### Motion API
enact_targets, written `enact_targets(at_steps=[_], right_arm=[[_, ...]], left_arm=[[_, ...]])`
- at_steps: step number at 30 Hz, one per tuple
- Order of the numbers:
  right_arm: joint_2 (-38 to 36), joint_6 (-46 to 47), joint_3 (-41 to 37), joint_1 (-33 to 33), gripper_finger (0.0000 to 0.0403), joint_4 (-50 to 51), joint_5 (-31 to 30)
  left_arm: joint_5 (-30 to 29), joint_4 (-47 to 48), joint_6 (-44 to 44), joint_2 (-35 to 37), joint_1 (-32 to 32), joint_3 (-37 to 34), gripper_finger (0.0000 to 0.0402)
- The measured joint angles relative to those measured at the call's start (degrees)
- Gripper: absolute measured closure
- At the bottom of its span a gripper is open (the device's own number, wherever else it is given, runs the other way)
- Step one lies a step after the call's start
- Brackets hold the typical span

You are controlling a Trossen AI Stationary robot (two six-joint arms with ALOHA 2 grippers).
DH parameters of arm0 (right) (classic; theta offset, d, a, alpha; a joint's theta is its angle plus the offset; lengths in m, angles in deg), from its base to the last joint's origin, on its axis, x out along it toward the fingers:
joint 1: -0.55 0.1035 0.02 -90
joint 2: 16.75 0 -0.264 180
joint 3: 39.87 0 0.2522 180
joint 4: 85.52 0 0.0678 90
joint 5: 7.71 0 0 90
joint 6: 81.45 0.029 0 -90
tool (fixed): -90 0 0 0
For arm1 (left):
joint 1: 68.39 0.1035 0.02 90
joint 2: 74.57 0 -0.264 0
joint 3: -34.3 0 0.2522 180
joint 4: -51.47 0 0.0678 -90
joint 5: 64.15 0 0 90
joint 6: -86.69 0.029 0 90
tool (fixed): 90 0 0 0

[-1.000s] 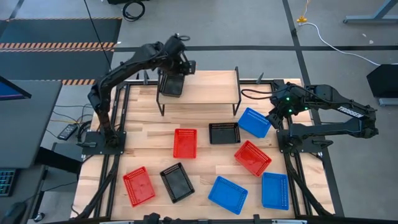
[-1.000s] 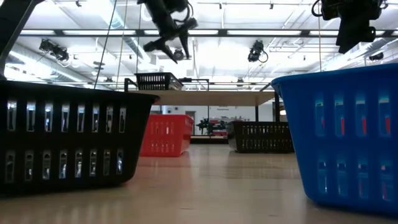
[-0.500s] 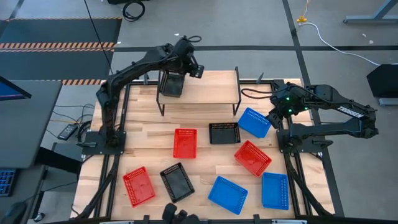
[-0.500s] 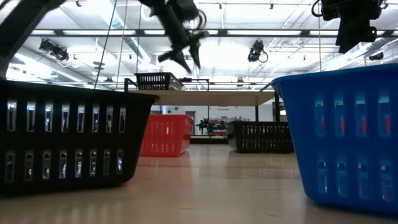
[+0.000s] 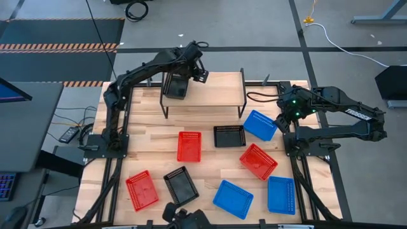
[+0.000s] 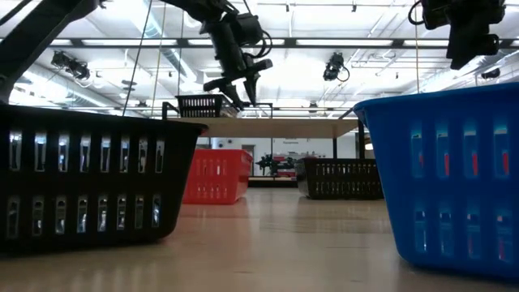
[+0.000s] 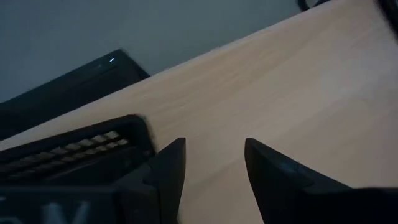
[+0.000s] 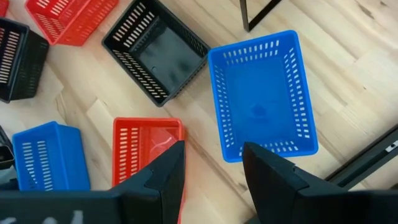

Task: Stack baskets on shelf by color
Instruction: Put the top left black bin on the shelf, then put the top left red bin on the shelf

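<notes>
- A pale wooden worktop (image 5: 210,165) fills the high view, with the shelf (image 5: 216,89) along its far edge and grey floor beyond.
- One black basket (image 5: 175,86) sits on the shelf's left end; eight others lie loose on the worktop below.
- The left hand (image 5: 198,71) hovers above the shelf just beside that black basket, fingers spread and holding nothing.
- The right hand (image 5: 284,114) hangs directly above a blue basket (image 8: 261,93) near the shelf's right leg, fingers spread and empty.
- A black basket (image 8: 155,56) and a red basket (image 8: 146,155) lie just beyond the blue one.
- Judgement: the next black basket should nest squarely into the shelved one; descend straight, pinch one rim wall, and keep the basket level so it does not snag.
</notes>
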Motion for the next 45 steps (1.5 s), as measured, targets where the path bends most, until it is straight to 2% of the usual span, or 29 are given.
enact_targets(at_steps=[3,12,19,23,26,30,36,39,42,45], right_arm=[[0.00,-0.42,0.00,0.00,0.0237,0.00,0.00],[0.00,-0.46,0.00,0.01,0.0237,0.00,-0.28],[0.00,-0.46,0.00,0.01,0.0237,0.00,-0.42],[0.00,-0.46,0.00,0.00,0.0237,-0.09,-0.44],[0.00,-0.23,-0.02,0.00,0.0237,-0.92,-0.31],[0.00,2.94,-0.01,0.01,0.0237,-0.81,-0.02],[0.02,13.63,0.00,-0.16,0.0237,1.53,-0.23],[0.00,19.45,0.00,-0.15,0.0237,3.10,-3.06],[0.07,23.71,0.00,-0.16,0.0237,3.51,-6.70],[0.16,25.25,0.00,-0.14,0.0237,3.27,-6.51]], left_arm=[[0.04,2.95,0.40,-0.07,0.74,0.00,0.0230],[0.17,2.38,0.07,-0.02,0.91,0.28,0.0230],[7.19,-2.92,-3.08,3.89,-0.97,0.28,0.0230],[9.35,-3.39,-2.30,6.61,-6.16,0.33,0.0230],[11.84,-2.70,1.97,7.58,-11.64,0.33,0.0230],[12.20,-2.51,2.97,7.63,-18.64,0.33,0.0230],[12.08,-2.58,4.34,6.29,-26.27,-0.34,0.0230],[12.23,0.20,5.03,4.72,-29.16,-0.54,0.0230],[11.66,1.30,11.08,2.35,-32.22,-0.55,0.0230],[11.03,1.41,17.36,-0.84,-34.53,-0.53,0.0230]])
